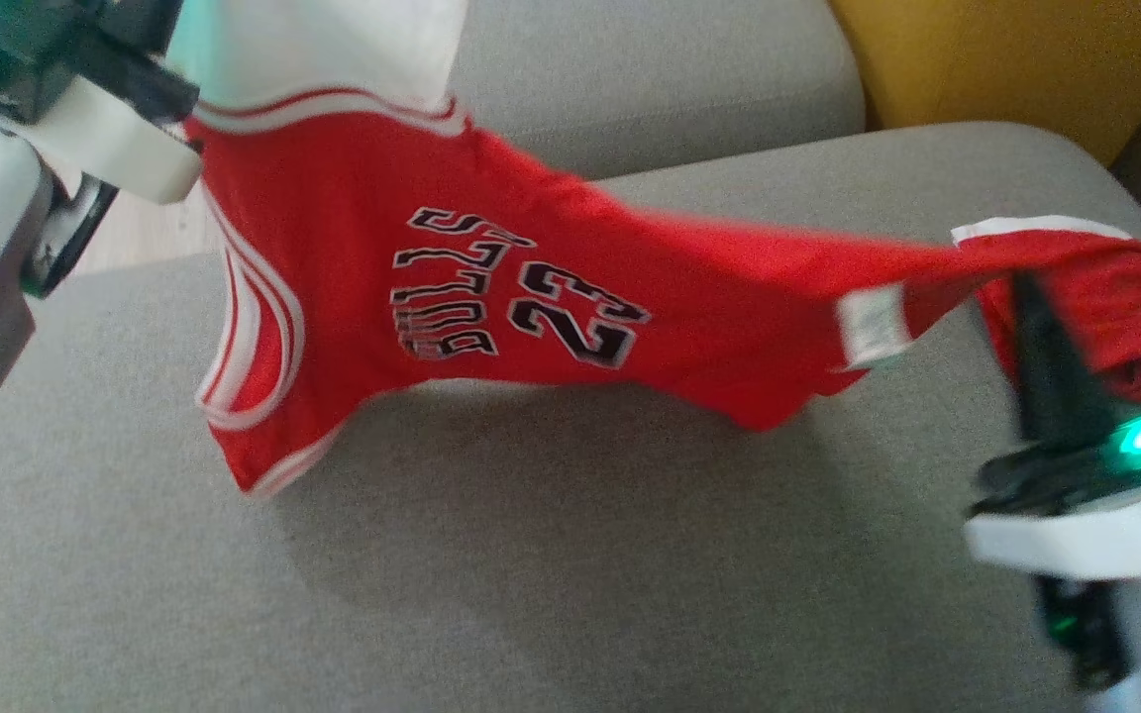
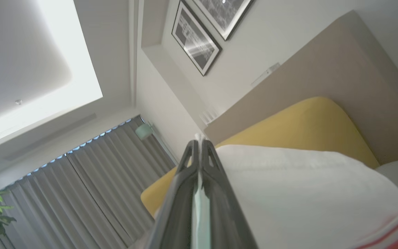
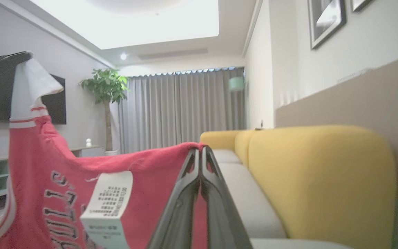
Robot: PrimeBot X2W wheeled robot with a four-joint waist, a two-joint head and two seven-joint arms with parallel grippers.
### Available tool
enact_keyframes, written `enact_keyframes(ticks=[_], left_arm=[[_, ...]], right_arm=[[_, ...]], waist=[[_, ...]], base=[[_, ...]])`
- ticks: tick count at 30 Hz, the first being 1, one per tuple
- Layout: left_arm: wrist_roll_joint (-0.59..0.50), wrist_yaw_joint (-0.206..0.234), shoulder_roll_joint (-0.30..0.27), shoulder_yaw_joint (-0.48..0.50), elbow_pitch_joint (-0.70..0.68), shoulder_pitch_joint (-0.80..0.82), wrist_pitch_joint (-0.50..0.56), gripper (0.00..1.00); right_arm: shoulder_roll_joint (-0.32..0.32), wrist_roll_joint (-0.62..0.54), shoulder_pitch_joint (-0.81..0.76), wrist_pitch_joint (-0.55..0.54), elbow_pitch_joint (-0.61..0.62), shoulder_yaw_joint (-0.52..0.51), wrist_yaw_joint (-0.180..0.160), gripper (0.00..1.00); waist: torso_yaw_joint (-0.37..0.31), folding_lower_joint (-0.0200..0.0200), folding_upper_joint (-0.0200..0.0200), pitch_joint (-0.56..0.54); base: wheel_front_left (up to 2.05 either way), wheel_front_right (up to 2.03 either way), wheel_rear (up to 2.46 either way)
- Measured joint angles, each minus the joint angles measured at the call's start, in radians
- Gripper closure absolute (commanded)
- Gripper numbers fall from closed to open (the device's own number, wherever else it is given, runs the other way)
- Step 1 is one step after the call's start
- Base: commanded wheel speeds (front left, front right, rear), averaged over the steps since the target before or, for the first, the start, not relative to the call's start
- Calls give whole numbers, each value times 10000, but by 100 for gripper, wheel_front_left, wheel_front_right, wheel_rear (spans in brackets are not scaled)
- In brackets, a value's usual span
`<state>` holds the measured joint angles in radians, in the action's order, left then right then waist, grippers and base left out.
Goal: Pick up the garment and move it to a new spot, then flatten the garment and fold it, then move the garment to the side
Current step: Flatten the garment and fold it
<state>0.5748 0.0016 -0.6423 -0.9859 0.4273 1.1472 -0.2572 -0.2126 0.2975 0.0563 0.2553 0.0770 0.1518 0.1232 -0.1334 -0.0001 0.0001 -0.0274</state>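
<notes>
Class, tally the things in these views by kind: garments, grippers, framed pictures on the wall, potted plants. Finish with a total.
garments, the red jersey and another red one on the seat: 2
grippers, the left gripper and the right gripper, both with fingers shut on the jersey: 2
framed pictures: 2
potted plant: 1
Total: 7

Grey seat cushions (image 1: 531, 594) run beside a yellow backrest (image 1: 1026, 59) towards curtains (image 3: 181, 107).

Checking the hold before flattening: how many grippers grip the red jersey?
2. The left gripper clamps the white top of the red fabric jersey; the right gripper clamps its opposite end.
</notes>
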Motion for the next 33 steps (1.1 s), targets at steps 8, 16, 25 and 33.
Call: enact_keyframes(ticks=[8, 16, 25, 33], left_arm=[[0, -217, 186, 1996, -1691, -163, -10, 100], [146, -928, 1131, 1722, 353, 339, 113, 100], [-1053, -961, 2222, 1312, 3122, 3106, 86, 100], [-1889, -295, 2550, 2608, 2025, 5100, -13, 100]], right_arm=[[-1471, -153, 2001, 15, 813, -1845, 0, 100], [-2945, 259, 5358, -715, -2529, -155, 0, 100], [-3068, 606, 9089, -244, -6149, 1304, 0, 100], [-3373, 38, 11602, 10, -6830, 1175, 0, 100]], waist=[[50, 0, 0, -567], [222, 1, 0, -259], [411, 5, 0, 1287], [599, 5, 0, 2873]], base=[[0, 0, 0], [0, 0, 0], [0, 0, 0], [0, 0, 0]])
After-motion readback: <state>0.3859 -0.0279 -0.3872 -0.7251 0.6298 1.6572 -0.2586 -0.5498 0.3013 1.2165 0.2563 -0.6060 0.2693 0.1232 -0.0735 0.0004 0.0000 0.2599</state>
